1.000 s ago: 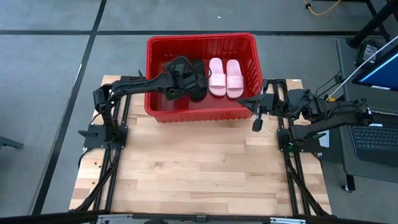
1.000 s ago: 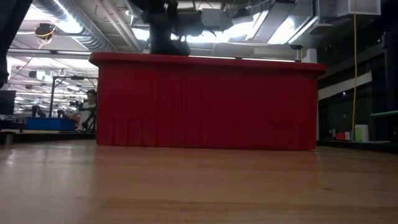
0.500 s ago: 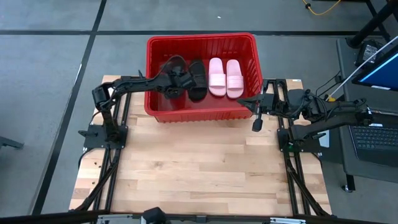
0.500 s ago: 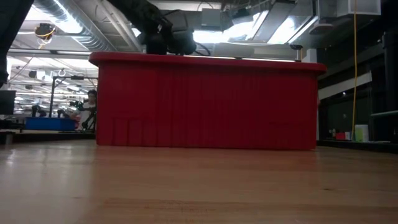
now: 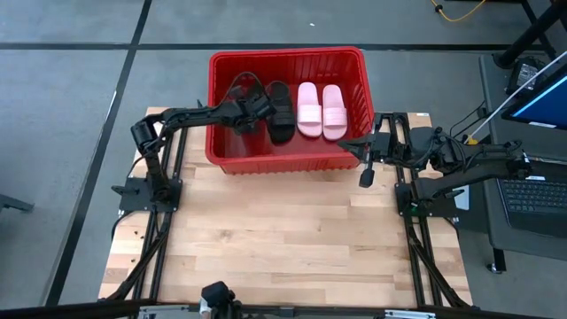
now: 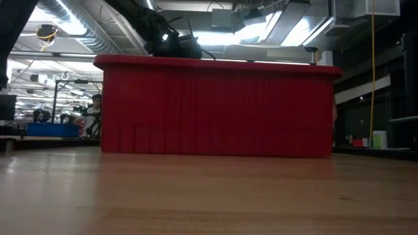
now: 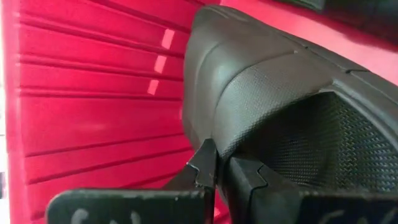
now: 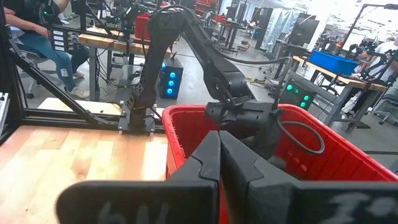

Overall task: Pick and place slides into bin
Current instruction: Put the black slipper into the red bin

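Left arm: extended from its base at the table's left edge toward the far middle, left gripper (image 5: 251, 108) raised, fingers (image 7: 205, 165) pinched together on a black slide (image 5: 244, 91). Right arm: folded at the table's right edge, right gripper (image 5: 341, 143) pointing inward, fingers closed, nothing held.

Overhead, table-level, two wrists — bin (image 5: 288, 106) shared

Grey floor (image 5: 71, 89) — workbenches (image 8: 109, 40) and bright ceiling lights (image 6: 261, 26) beyond.
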Motion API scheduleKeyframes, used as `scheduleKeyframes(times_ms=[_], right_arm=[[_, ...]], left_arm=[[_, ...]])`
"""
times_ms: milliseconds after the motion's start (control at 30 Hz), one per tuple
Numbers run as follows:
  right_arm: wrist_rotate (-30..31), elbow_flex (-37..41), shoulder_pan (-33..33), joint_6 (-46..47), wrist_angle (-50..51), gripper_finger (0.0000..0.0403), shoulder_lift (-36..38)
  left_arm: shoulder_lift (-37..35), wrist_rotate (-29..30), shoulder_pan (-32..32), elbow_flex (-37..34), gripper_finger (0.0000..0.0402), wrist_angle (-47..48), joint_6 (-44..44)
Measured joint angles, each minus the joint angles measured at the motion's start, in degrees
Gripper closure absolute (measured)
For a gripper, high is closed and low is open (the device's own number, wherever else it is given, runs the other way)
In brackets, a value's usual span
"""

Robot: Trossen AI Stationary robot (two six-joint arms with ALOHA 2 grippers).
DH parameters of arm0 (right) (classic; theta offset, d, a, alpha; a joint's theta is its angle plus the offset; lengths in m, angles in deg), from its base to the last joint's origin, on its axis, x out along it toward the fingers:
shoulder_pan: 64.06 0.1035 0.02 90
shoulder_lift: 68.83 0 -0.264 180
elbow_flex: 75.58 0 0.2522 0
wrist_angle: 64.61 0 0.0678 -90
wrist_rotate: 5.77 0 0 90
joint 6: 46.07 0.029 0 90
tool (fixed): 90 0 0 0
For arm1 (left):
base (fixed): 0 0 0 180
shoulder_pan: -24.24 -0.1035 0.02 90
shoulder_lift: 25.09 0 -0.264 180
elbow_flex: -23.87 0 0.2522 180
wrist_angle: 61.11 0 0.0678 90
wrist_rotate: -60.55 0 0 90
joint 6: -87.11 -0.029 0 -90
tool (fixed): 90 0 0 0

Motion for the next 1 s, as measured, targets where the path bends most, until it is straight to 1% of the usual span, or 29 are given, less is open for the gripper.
scheduleKeyframes(times_ms=[100, 300, 400, 467, 700, 833, 1000], right_arm=[[0.0, 0.0, 0.0, 0.0, 0.0, 0.0396, 0.0], [0.0, 0.0, 0.0, 0.0, 0.0, 0.0396, 0.0], [0.0, 0.0, 0.0, 0.0, 0.0, 0.0396, 0.0], [0.0, 0.0, 0.0, -0.1, 0.1, 0.0396, 0.0], [0.0, 0.0, 0.0, -0.2, 0.1, 0.0396, 0.0], [0.0, 0.0, 0.0, 0.0, 0.2, 0.0396, 0.0], [0.0, 0.0, 0.0, 0.6, 0.3, 0.0396, 0.0]], left_arm=[[0.4, -1.8, -0.8, 0.0, 0.0394, -0.2, -0.1], [3.0, -3.1, -0.9, 0.0, 0.0394, -0.7, -0.4], [3.9, -5.6, -0.9, 0.0, 0.0394, -1.0, -0.3], [4.1, -7.0, -0.5, 0.0, 0.0394, -1.0, 0.3], [4.1, -9.2, -0.3, 0.0, 0.0391, -1.3, -0.3], [4.1, -12.5, -0.3, 0.0, 0.0377, -1.1, -0.9], [4.1, -12.4, -0.2, 0.0, 0.0346, -0.9, -1.4]])
